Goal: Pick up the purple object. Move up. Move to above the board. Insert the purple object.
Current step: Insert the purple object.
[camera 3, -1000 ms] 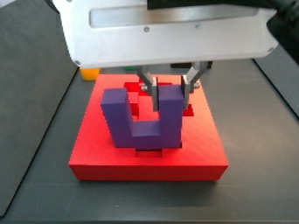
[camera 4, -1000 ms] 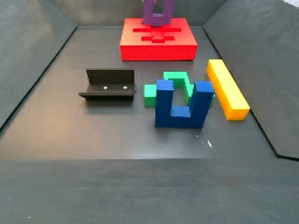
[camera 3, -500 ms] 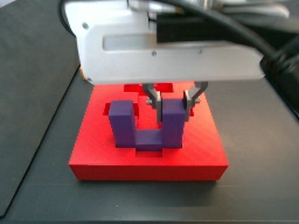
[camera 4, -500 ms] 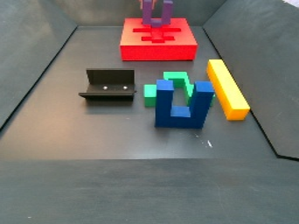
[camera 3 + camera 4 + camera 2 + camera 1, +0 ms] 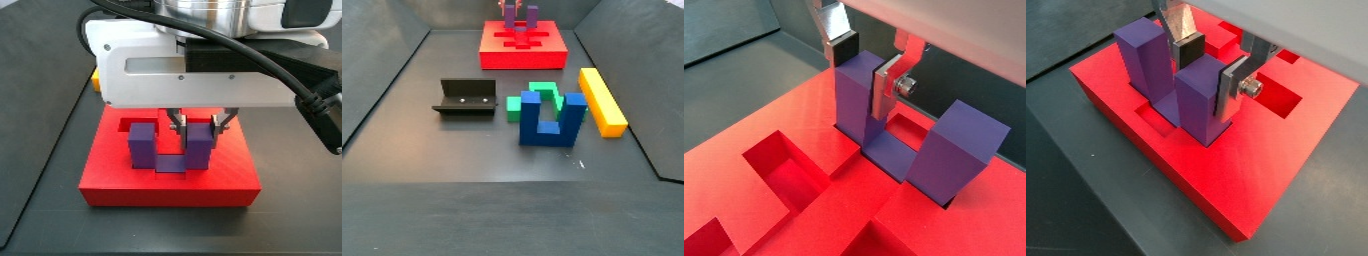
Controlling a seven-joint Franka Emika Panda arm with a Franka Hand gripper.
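The purple object [image 5: 1149,62] [image 5: 961,140] stands upright on the board [image 5: 1280,150] [image 5: 818,210], its base sunk into a cutout and both prongs pointing up. My gripper [image 5: 1211,80] [image 5: 866,80] is shut on one prong, with a silver finger and dark pad on each side of it near the top. In a side view the gripper [image 5: 197,125] hangs under the white wrist housing and straddles the right prong of the purple object [image 5: 140,145] over the red board [image 5: 120,180]. At the far end of the floor the board [image 5: 502,55] carries the purple object [image 5: 519,15].
The dark fixture [image 5: 465,98] stands mid-floor. Next to it are a green block [image 5: 543,95], a blue two-pronged piece [image 5: 553,122] and a long yellow bar [image 5: 603,100]. More recessed cutouts [image 5: 778,170] open in the board beside the purple object.
My gripper has come down with the purple object. The block sat higher above the board a second ago and now its base is down in the cutout.
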